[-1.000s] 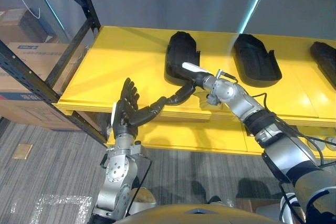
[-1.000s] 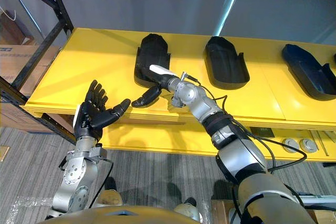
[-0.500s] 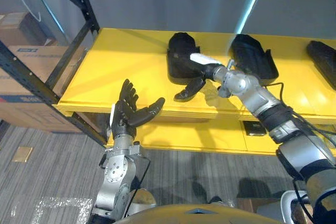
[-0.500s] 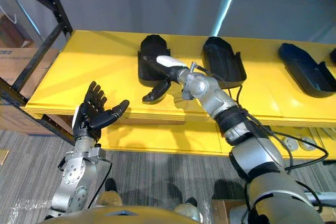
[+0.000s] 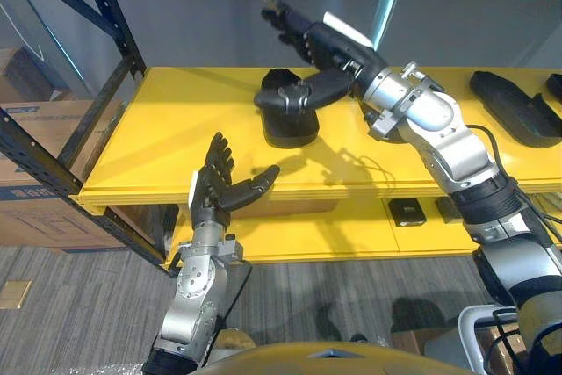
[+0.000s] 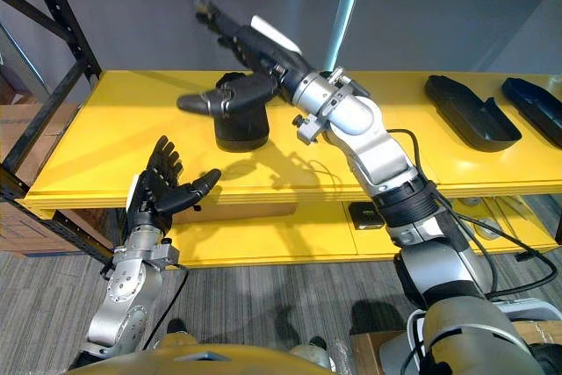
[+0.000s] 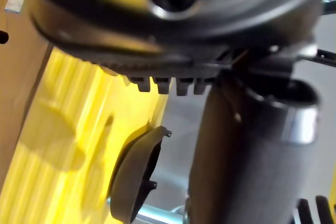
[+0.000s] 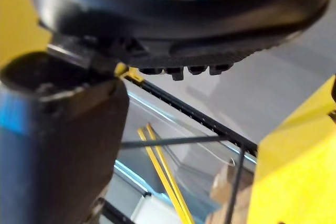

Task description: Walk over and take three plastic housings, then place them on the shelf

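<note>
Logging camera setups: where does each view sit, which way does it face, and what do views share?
Left eye view: on the head, looking down at the yellow shelf; shows left hand low, right hand raised, both open.
Right eye view: beside it, same scene, same arms.
Left wrist view: on the left wrist, looking past its own hand at a black housing on the shelf.
Right wrist view: on the right wrist, looking past its own hand at the rack frame.
Shared: both eye views show shelf, black housing, hands.

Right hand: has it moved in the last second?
Yes. The right hand has risen from the near end of the leftmost housing, by the shelf's front edge, to above that housing, fingers straight.
</note>
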Robot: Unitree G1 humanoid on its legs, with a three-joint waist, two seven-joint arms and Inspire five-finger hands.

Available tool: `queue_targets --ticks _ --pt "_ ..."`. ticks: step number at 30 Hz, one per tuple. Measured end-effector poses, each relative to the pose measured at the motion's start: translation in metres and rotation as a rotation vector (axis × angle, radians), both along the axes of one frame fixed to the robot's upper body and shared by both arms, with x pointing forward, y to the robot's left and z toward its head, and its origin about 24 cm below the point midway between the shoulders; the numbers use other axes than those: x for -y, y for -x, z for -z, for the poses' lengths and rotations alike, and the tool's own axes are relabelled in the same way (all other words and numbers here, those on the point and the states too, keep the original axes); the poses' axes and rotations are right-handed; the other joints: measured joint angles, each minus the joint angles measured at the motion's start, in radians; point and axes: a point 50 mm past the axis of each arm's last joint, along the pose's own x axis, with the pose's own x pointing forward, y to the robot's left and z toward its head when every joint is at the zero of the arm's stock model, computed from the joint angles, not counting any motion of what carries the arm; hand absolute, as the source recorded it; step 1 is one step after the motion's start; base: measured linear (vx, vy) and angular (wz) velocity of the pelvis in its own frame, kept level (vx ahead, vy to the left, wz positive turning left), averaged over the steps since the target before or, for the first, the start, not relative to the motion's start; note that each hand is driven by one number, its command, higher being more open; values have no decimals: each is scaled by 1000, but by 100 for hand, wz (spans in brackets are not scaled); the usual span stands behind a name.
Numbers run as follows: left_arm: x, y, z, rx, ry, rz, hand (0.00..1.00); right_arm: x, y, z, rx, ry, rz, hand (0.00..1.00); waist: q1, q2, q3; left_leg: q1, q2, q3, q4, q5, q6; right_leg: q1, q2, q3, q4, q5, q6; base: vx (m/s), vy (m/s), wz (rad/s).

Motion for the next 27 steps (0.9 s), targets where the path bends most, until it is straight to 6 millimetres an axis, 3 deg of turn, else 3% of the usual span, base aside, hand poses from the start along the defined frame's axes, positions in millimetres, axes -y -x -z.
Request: queue_targets --ticks 4,6,10,12,15,18,25,27 --pt "-1 1 -1 8 -52 -2 100 49 9 -26 145 -231 195 100 -3 -1 -2 0 0 2 0 -1 -1 -1 1 2 -3 1 -1 2 5 -1" --pt "-7 1 -4 15 -72 -35 100 88 28 -28 237 -357 321 100 -11 1 -13 3 0 12 0 -3 -4 -2 5 12 -16 9 5 17 21 -11" --pt "-24 0 -15 67 -173 -136 100 124 59 0 261 -358 484 100 -53 11 -34 24 3 44 0 -13 -15 -4 12 41 -25 12 3 32 28 -26" --pt "-34 1 -34 153 -233 -181 100 140 78 30 204 -296 586 100 -79 21 -46 34 8 73 0 -23 -19 -13 20 65 -37 9 3 13 25 -30" --pt "-45 3 -57 273 -305 -237 100 155 97 66 107 -295 709 100 -112 32 -58 35 17 96 0 -39 -29 -22 34 85 -54 10 5 16 16 -23" --pt "-51 2 -65 310 -328 -273 100 166 117 95 27 -345 834 100 -120 43 -82 38 18 121 0 -43 -27 -40 37 111 -54 12 3 62 17 -22" --pt "-69 4 -73 330 -353 -353 100 163 155 152 -169 -534 996 100 -151 29 -81 63 17 175 4 -54 -33 -60 42 163 -52 20 4 66 19 -20" --pt "-71 4 -73 331 -374 -356 100 162 157 156 -184 -558 1000 100 -158 24 -78 76 17 192 4 -61 -36 -60 44 178 -52 20 4 38 13 -26"
